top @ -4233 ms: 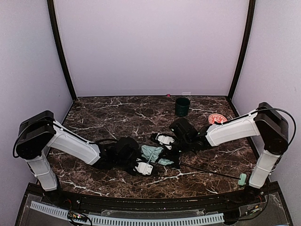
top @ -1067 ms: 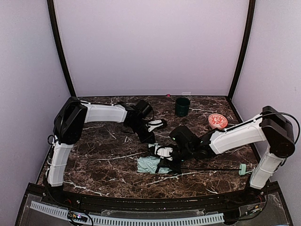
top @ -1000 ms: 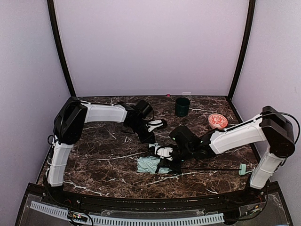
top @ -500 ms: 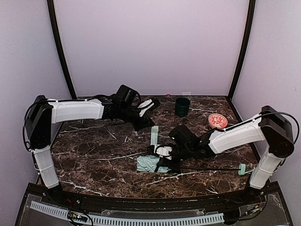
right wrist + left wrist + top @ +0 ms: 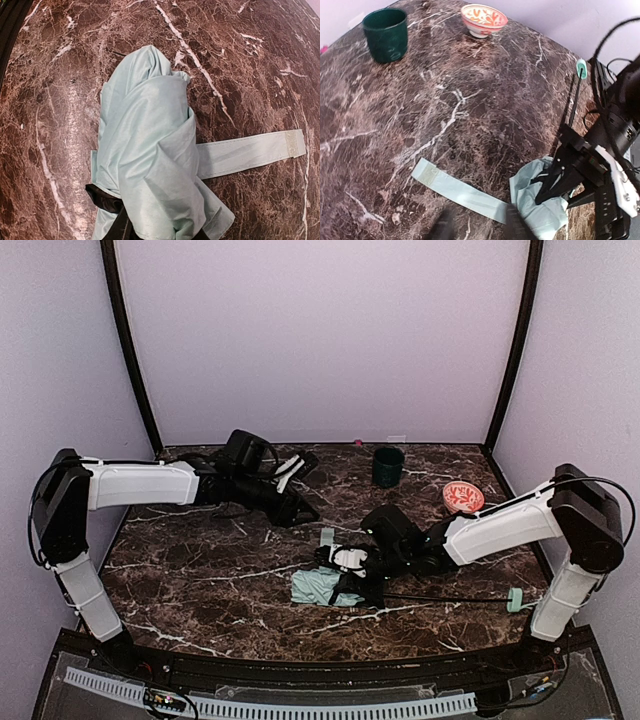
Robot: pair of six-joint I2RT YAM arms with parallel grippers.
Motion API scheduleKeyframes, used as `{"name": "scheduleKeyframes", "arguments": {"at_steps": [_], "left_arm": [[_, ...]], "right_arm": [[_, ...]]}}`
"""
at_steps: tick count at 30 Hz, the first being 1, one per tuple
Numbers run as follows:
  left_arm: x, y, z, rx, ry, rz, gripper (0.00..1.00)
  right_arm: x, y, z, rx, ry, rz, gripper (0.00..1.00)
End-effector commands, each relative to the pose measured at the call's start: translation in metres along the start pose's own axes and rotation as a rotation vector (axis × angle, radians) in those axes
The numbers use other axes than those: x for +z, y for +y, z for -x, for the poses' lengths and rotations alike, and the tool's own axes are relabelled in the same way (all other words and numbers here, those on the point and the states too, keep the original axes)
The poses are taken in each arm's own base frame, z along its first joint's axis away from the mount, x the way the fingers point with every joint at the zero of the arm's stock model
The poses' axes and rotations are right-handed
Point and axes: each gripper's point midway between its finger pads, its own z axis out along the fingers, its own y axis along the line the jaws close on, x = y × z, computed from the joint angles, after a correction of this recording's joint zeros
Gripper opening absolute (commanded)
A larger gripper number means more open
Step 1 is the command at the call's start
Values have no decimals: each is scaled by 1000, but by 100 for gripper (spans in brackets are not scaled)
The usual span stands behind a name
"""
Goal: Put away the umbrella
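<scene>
Looking from above, you have the umbrella [image 5: 318, 587] lying toward the near edge of the counter [image 5: 200, 580]. Its mint canopy is bunched about midway along, and the thin black shaft [image 5: 440, 597] runs to the handle [image 5: 514, 598] by the near right corner. Your right gripper [image 5: 348, 583] sits on the bundle. The left wrist view shows what the overhead hides: its black fingers pinched on the fabric at the shaft end of the canopy. The right wrist view gives you only wrapped cloth and the closure strap [image 5: 250, 152], lying flat on the marble and reaching toward the far edge. Your left gripper [image 5: 303, 510] hangs nearer the far edge, apart from the umbrella. Its fingers [image 5: 515, 225] are blurred at the bottom of its own view, but they look parted with nothing between them. A dark green cup [image 5: 385, 34] and a patterned bowl [image 5: 484, 19] stand toward the far edge and far right corner.
</scene>
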Motion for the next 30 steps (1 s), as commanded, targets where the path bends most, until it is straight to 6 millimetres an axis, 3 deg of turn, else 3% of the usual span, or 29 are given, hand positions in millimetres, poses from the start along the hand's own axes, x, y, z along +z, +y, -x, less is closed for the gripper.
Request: {"name": "scheduleKeyframes", "arguments": {"at_steps": [1,2,7,11,12,17,19,22,26,30], "left_arm": [[10,10,-16,-328,2,-76,56],[16,10,-22,-375,-5,-88,62],[44,23,-55,-417,94,52,68],[56,45,-52,-339,122,206,98],[60,51,-51,-316,136,231,99],[78,60,-51,-86,250,221,96],[78,51,-55,14,282,142,90],[69,29,-65,82,335,-6,87],[58,12,-82,112,413,-107,83],[45,13,-94,57,476,-98,81]], "right_arm": [[8,16,-40,15,123,32,0],[9,15,-42,10,133,21,0],[12,5,-42,9,174,-54,0],[12,10,-37,-38,149,-72,0],[12,12,-36,-49,146,-64,0],[10,31,-32,-79,125,34,0],[6,43,-31,-93,114,96,0],[2,58,-31,-115,100,182,0],[2,65,-38,-160,135,220,0],[0,73,-41,-197,160,268,0]]}}
